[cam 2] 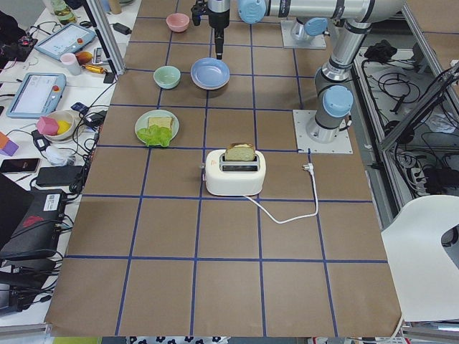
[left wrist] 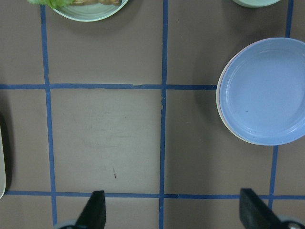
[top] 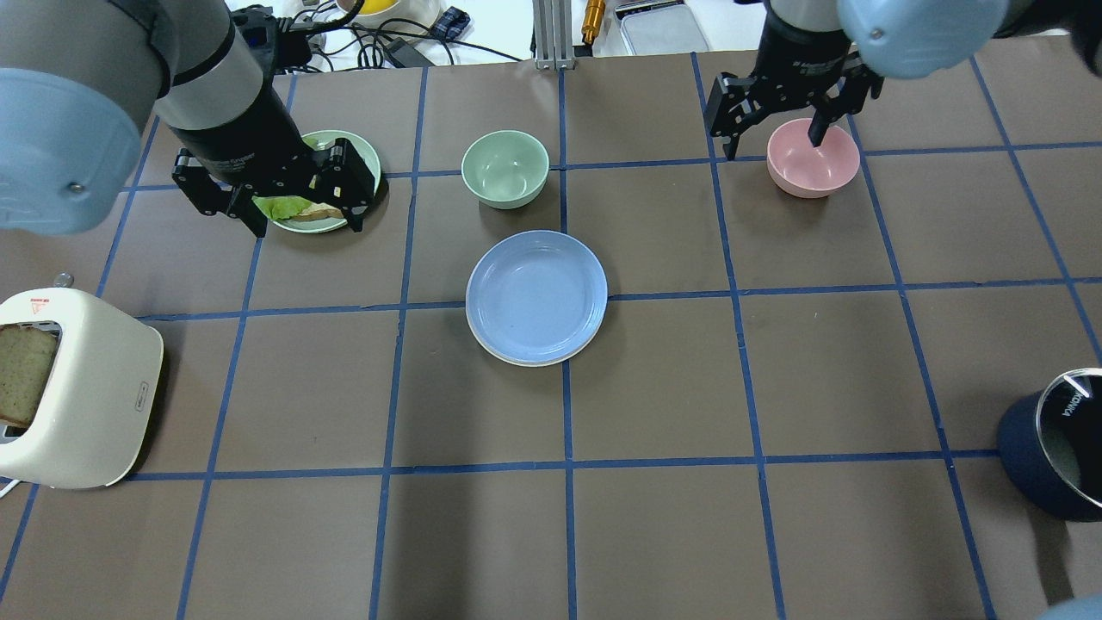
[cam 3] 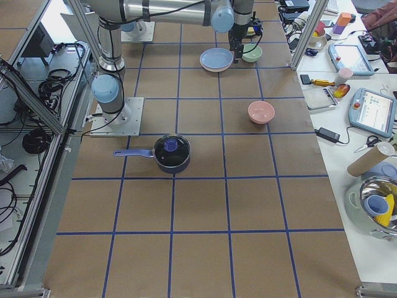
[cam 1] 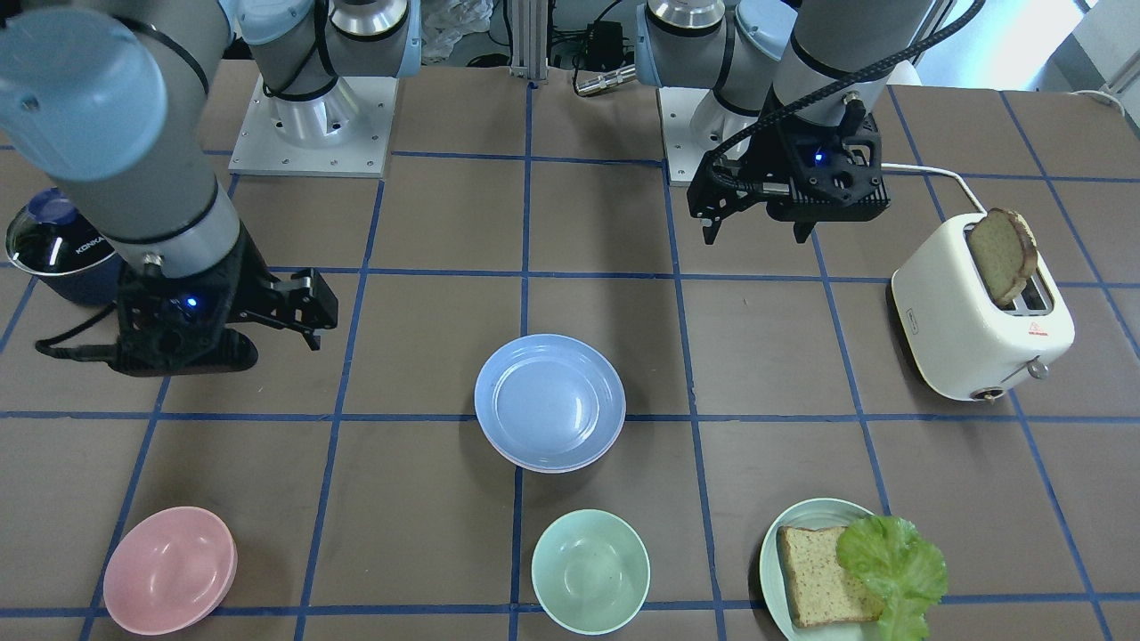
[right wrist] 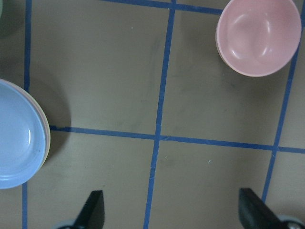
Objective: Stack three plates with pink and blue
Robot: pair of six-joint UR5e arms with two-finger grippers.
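Observation:
The light blue plate (cam 1: 549, 401) lies mid-table on top of a stack; it also shows in the overhead view (top: 536, 295) and both wrist views (left wrist: 264, 90) (right wrist: 14, 133). A cream-white rim (top: 492, 352) peeks out beneath it, and a thin pale pink rim (left wrist: 218, 102) shows at its edge. My left gripper (cam 1: 757, 233) (top: 275, 194) is open and empty, raised well to the stack's side. My right gripper (cam 1: 307, 312) (top: 770, 142) is open and empty, raised on the stack's other side. Both are apart from the plates.
A pink bowl (cam 1: 169, 570) (top: 814, 158) and a mint-green bowl (cam 1: 590, 570) sit on the far row. A pale green plate (cam 1: 777, 534) holds bread and lettuce. A white toaster (cam 1: 980, 329) with bread stands at the left end, a dark blue pot (top: 1059, 448) at the right.

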